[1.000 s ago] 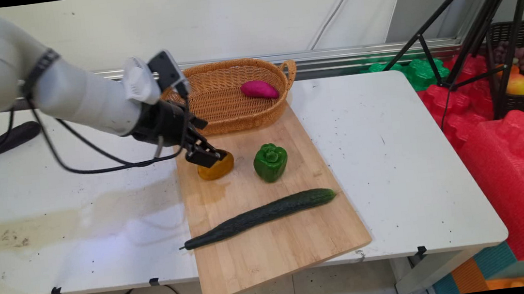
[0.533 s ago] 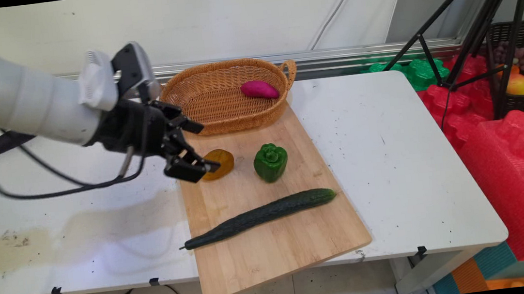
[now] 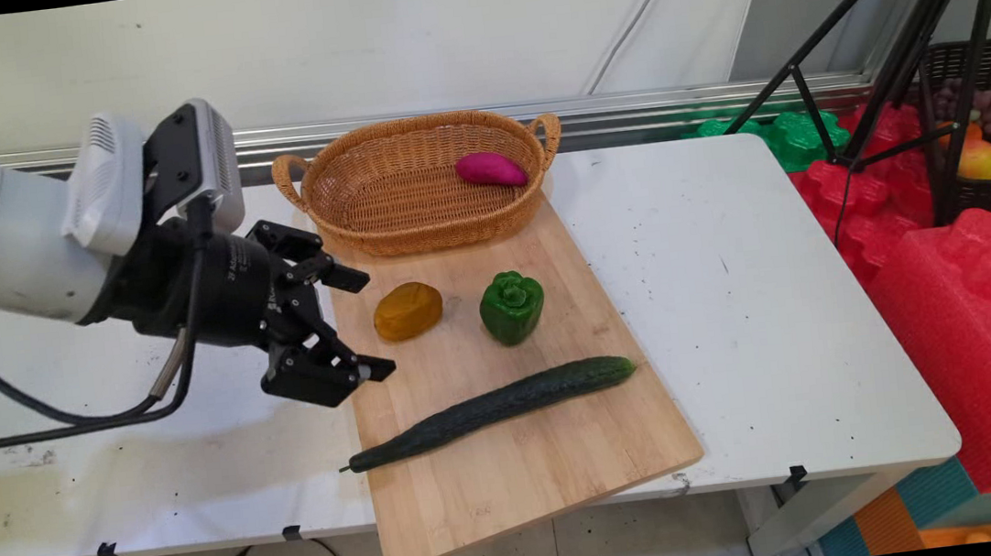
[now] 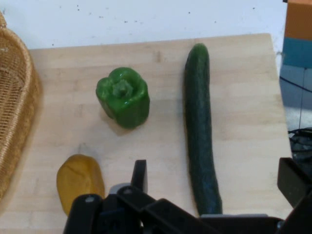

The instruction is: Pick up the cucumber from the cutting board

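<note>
Yellow potato (image 3: 408,310) beside empty, spread end effector (image 3: 362,323) on cutting board (image 3: 524,459)

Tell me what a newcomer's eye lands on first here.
The black hand hangs open over the left edge of the wooden cutting board, holding nothing. On the board lie a yellow-brown potato, a green bell pepper and a long cucumber; behind, a wicker basket holds a magenta sweet potato.
</note>
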You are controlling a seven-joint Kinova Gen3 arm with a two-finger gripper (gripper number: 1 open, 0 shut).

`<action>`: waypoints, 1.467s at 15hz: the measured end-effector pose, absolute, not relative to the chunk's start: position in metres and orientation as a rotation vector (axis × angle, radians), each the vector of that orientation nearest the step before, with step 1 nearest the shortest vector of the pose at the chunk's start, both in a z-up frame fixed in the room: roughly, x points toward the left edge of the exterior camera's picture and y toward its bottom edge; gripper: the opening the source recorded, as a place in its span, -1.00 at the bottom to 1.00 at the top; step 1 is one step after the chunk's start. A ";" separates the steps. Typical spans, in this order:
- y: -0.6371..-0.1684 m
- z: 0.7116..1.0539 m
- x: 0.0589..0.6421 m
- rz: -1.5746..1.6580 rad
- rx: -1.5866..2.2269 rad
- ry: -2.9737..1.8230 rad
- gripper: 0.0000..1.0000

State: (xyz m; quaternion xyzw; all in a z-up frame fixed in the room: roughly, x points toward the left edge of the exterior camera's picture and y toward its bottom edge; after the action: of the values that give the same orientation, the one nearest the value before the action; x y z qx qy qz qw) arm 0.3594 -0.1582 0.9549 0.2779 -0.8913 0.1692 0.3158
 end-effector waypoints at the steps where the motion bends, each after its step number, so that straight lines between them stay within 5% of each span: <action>1: -0.155 0.957 0.357 0.445 0.734 -2.348 1.00; 10: -0.158 0.949 0.319 0.441 0.795 -2.396 1.00; 22: -0.200 0.897 0.254 0.414 0.894 -2.514 1.00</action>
State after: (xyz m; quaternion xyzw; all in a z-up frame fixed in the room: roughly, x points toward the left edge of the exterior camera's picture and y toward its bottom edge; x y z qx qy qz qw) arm 0.2540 -0.1999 0.8969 0.3232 -0.9084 0.1498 0.2190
